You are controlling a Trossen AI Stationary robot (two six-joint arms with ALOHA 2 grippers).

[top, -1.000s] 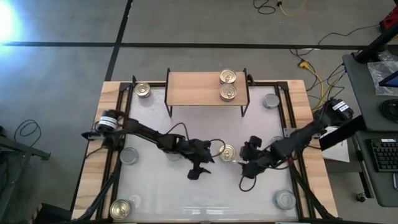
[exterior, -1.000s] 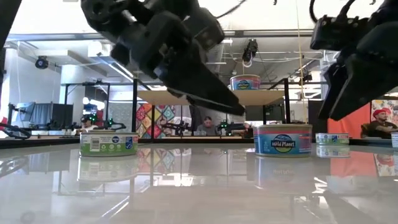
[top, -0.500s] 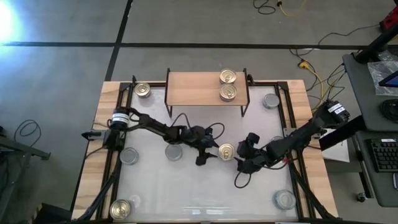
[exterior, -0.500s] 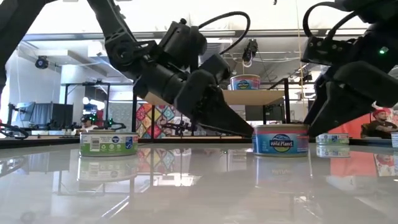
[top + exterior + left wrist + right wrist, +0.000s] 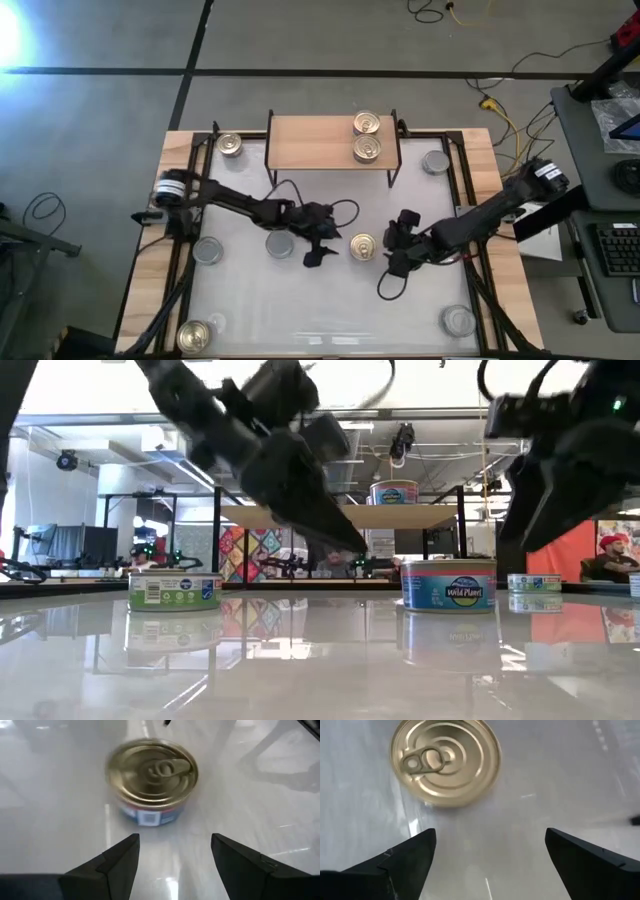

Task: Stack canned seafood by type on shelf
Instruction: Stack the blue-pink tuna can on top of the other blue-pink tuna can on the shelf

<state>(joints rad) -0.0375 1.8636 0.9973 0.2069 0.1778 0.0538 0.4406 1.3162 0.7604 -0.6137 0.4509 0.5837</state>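
The white tabletop (image 5: 320, 310) carries the shelf (image 5: 310, 142) at its far edge, centre. Two gold-topped tins (image 5: 366, 136) sit side by side on the shelf's right end. Other tins lie scattered around the tabletop's margins. One gold-topped tin (image 5: 363, 246) stands upright mid-tabletop, held by nothing. The left gripper (image 5: 318, 250) is just left of that tin, fingers (image 5: 117, 862) spread and empty, clear of it. The right gripper (image 5: 392, 262) is just right of the same tin, fingers (image 5: 407, 855) spread wide, also empty and not touching it.
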